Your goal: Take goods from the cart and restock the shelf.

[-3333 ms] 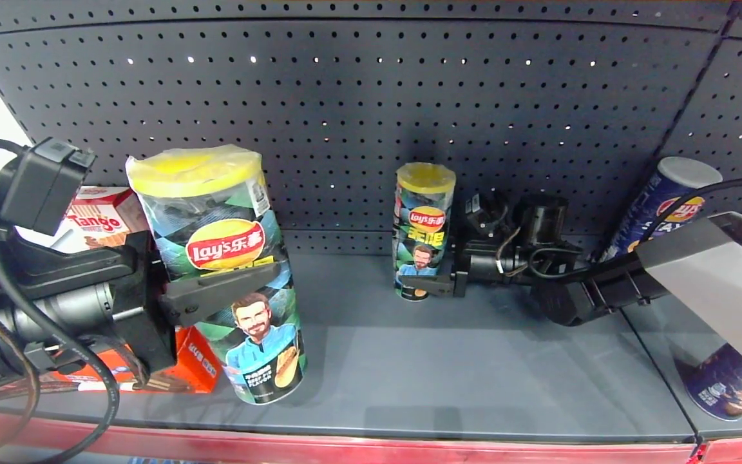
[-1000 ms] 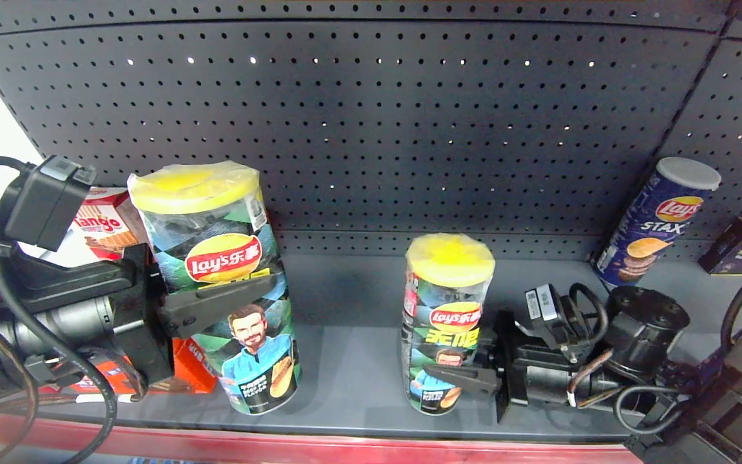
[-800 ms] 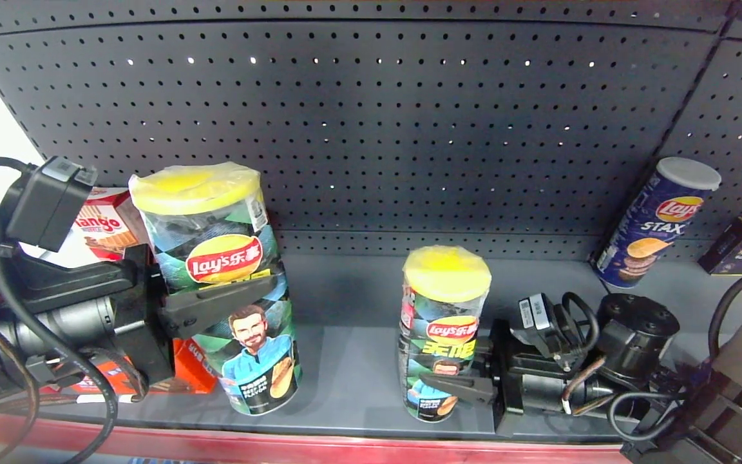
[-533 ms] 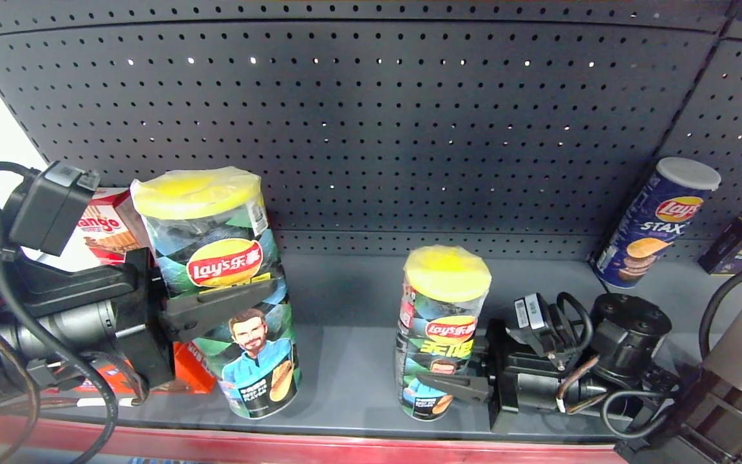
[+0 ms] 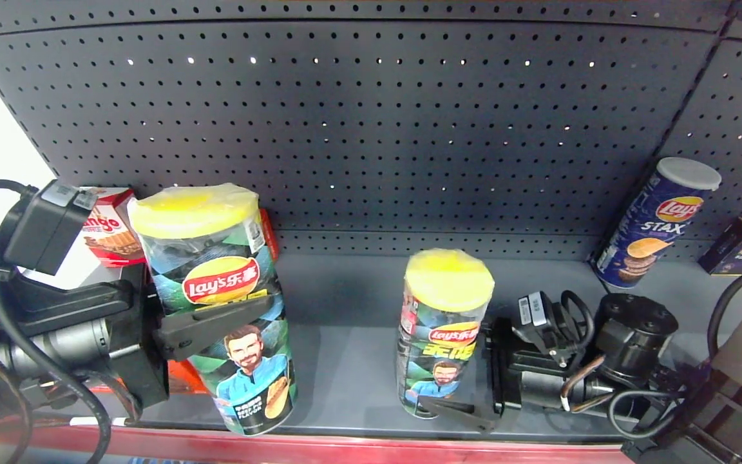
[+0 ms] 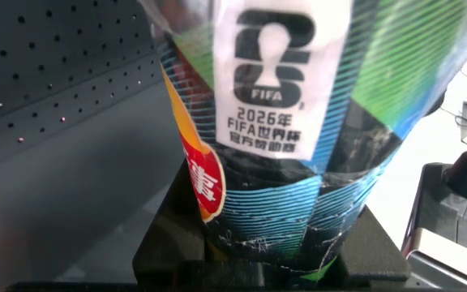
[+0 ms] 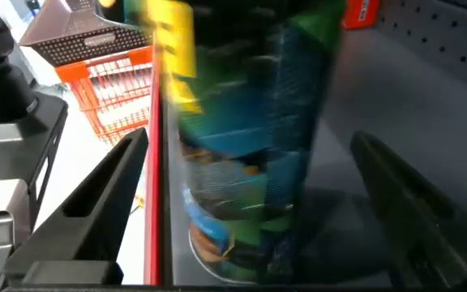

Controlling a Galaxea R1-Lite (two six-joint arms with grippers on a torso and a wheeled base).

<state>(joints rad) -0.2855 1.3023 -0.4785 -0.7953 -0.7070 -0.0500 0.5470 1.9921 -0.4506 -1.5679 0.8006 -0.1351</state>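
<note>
Two yellow-lidded chip cans stand upright toward the front of the shelf (image 5: 345,322). The left can (image 5: 203,245) is clamped in the left gripper (image 5: 236,309), whose fingers (image 5: 216,322) close around its mid-body. Its base is at the front lip, beside a red wafer box (image 5: 107,225); whether it bears on the shelf cannot be told. The middle can (image 5: 445,322) rests on the shelf inside the right gripper (image 7: 250,146), whose fingers (image 7: 104,195) are spread wide and clear of it on both sides.

The step looks like a release and retreat. The right arm should back straight out along the finger line with no sideways drift, since a tall can near the edge would tip easily. The left can wants setting deeper, flat on its base, before those fingers open.
</note>
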